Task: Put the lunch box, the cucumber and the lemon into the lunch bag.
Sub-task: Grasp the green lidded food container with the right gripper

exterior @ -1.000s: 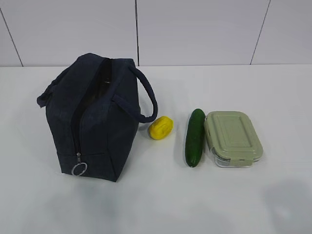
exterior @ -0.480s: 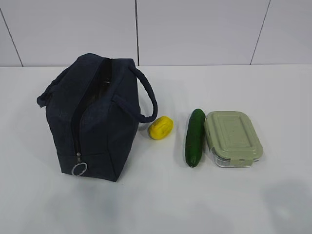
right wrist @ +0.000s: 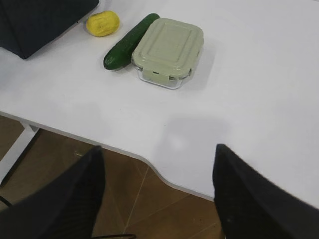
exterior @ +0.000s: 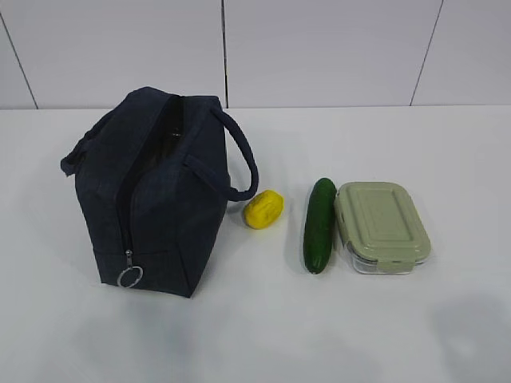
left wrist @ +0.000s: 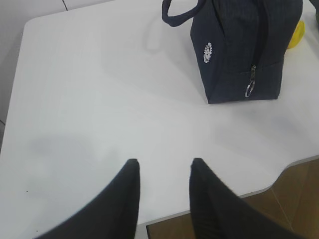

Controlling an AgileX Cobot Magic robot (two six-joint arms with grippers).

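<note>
The navy lunch bag (exterior: pixel 152 191) stands on the left of the white table, its top unzipped and gaping, with the silver ring pull (exterior: pixel 129 276) hanging at its near end. To its right lie the yellow lemon (exterior: pixel 263 209), the dark green cucumber (exterior: pixel 319 225) and the lunch box (exterior: pixel 382 227) with its pale green lid, all in a row. Neither arm appears in the exterior view. My left gripper (left wrist: pixel 163 164) hovers open and empty over the table's near edge, well short of the lunch bag (left wrist: pixel 239 45). My right gripper (right wrist: pixel 158 149) is wide open and empty near the front edge, before the lunch box (right wrist: pixel 168 47).
The white table (exterior: pixel 359 335) ends in a curved front edge (right wrist: pixel 149 162) with brown floor below. A white tiled wall stands behind the table. The cucumber (right wrist: pixel 130 41) lies touching the lunch box's left side; the lemon (right wrist: pixel 102 23) sits near the bag's handle.
</note>
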